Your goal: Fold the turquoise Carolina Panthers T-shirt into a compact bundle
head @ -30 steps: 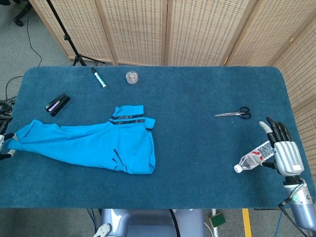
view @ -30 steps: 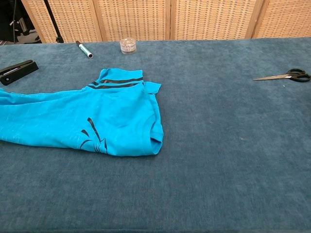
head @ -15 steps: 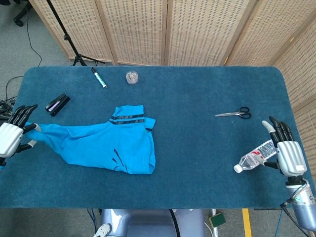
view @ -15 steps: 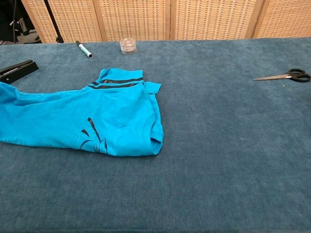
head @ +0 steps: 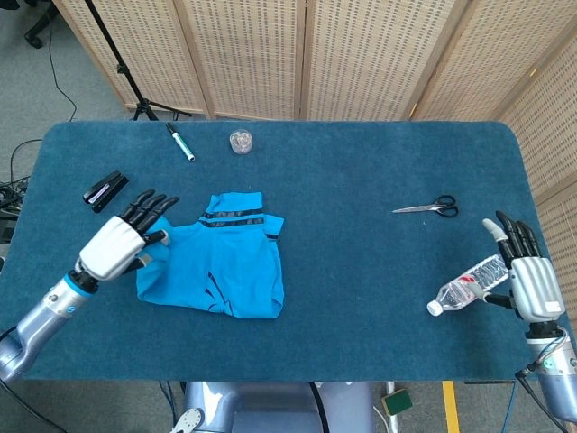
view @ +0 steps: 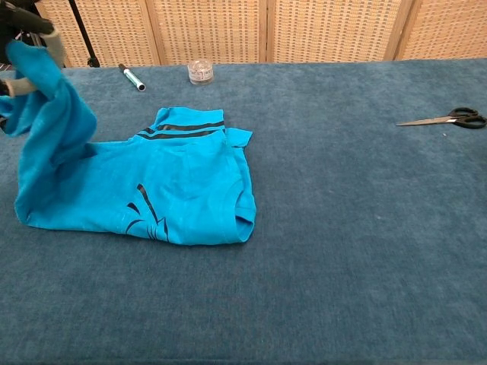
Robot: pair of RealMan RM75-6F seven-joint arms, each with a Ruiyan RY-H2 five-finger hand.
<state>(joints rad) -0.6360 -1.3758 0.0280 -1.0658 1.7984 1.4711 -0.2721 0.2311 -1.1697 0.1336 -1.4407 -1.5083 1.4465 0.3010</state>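
A: Since a second ago the left hand (head: 115,245) has swung in from the counter's left edge, carrying the T-shirt's (head: 225,266) long left end up and over toward the middle.

B: Fingers clamped on it?

A: Yes; the chest view shows cloth bunched in the fingers (view: 34,29) and hanging in a raised fold. Holding it high likely keeps the end from dragging, so it can drop onto the flat part.

B: Where does the shirt lie?

A: Left of centre on the counter (head: 361,271), striped sleeve toward the far side, right edge already doubled under.

B: Room to work?

A: The stapler (head: 105,189) lies just beyond the hand, the marker (head: 180,142) and a small clear jar (head: 240,141) farther off. Open counter runs right to the scissors (head: 426,208).

B: And the other hand?

A: The right hand (head: 527,280) waits at the right edge, fingers apart, holding nothing, beside a lying water bottle (head: 467,288).
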